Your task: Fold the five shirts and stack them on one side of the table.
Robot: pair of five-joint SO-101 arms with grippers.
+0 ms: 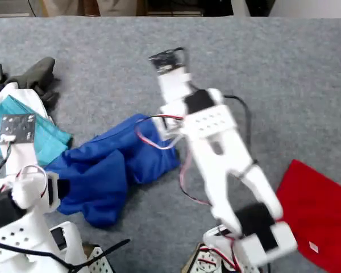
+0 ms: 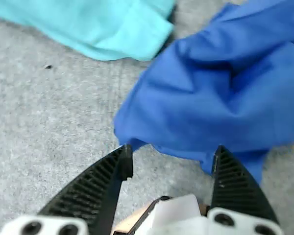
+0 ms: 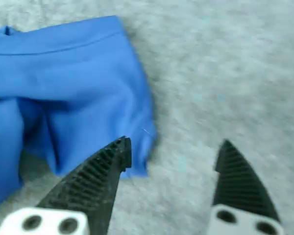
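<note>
Blue cloth is the concern here: the blue shirt point(image 1: 111, 168) is seen crumpled in several layers at the lower centre of the high view, on the grey felt table point(image 1: 273, 68). The teal shirt point(image 1: 42, 136) is touching its left end, and the red shirt point(image 1: 318, 213) lies well apart at the lower right. Only the red shirt is judged to be folded, and nothing is stacked yet.

A bad pinch is the likeliest fault, since a single layer or the felt itself could be caught because the hem is bunched and curled under. The teal shirt could also be dragged along, as it is just beside the left gripper's target. Uneven pulls by the two arms would twist the cloth rather than spread it.

The left gripper point(image 2: 171, 154) is held wide apart and empty, low over the felt, with the blue shirt's near lobe just beyond its tips; its arm is folded at the lower left of the high view. The right gripper point(image 3: 176, 147) is likewise spread wide and holding nothing; one jaw is over the shirt's edge and the other over bare felt. Its arm is stretched from the lower right toward the upper centre.
</note>
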